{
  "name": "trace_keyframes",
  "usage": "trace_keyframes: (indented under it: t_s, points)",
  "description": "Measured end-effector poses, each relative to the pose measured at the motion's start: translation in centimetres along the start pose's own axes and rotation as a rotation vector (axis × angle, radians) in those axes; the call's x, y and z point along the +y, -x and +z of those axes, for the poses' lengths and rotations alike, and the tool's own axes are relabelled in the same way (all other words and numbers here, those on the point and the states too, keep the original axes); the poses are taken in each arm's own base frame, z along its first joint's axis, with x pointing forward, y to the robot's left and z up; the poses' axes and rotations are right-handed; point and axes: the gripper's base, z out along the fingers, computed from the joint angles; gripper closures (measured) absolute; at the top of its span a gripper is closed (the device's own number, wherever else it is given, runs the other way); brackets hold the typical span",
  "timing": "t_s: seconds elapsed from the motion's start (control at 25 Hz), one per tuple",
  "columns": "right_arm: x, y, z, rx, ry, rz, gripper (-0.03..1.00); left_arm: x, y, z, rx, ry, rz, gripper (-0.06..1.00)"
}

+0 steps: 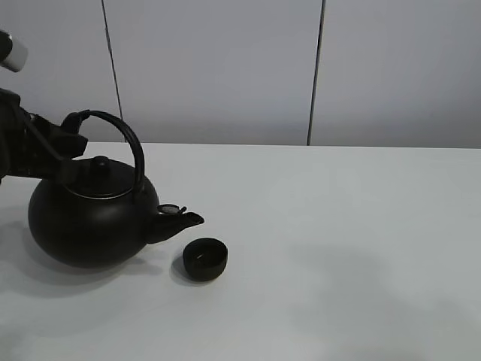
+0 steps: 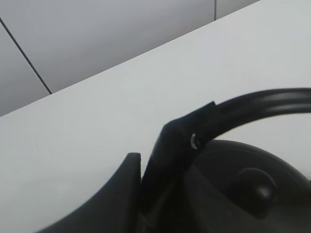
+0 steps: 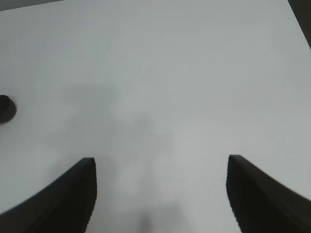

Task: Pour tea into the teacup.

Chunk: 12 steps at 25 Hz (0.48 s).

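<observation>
The big black kettle (image 1: 90, 222) stands at the left of the white table (image 1: 346, 226), its short spout (image 1: 185, 219) pointing right. My left gripper (image 1: 74, 122) is shut on the kettle's arched handle (image 1: 129, 143). In the left wrist view the gripper (image 2: 151, 167) clamps that handle (image 2: 262, 101) to the left of the lid knob (image 2: 253, 187). The teacup (image 1: 204, 258), small and matte black, sits just right of and below the spout tip, apart from it. My right gripper (image 3: 160, 194) hangs open over bare table, with the teacup (image 3: 6, 108) at the frame's edge.
A pale panelled wall (image 1: 225, 68) rises behind the table's far edge. The table surface stretches bare to the right of the cup. The right arm is outside the exterior high view.
</observation>
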Motion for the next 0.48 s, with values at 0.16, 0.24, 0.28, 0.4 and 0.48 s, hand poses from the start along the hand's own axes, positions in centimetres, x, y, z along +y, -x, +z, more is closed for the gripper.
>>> trace_keyframes:
  t_s: [0.16, 0.24, 0.28, 0.4, 0.48]
  points:
    - [0.00, 0.00, 0.00, 0.000, 0.000, 0.000, 0.45, 0.01, -0.04, 0.00, 0.005, 0.001, 0.017, 0.79]
    - [0.00, 0.00, 0.00, 0.000, 0.000, 0.000, 0.45, 0.01, -0.06, 0.00, 0.007, 0.001, 0.038, 0.79]
    - [0.00, 0.00, 0.00, 0.000, 0.000, 0.000, 0.45, 0.01, -0.06, 0.00, 0.007, 0.001, 0.044, 0.79]
    - [0.00, 0.00, 0.00, 0.000, 0.000, 0.000, 0.45, 0.01, -0.06, 0.00, 0.007, 0.001, 0.047, 0.79]
    - [0.00, 0.00, 0.00, 0.000, 0.000, 0.000, 0.45, 0.08, 0.07, 0.07, 0.006, 0.002, 0.049, 0.79]
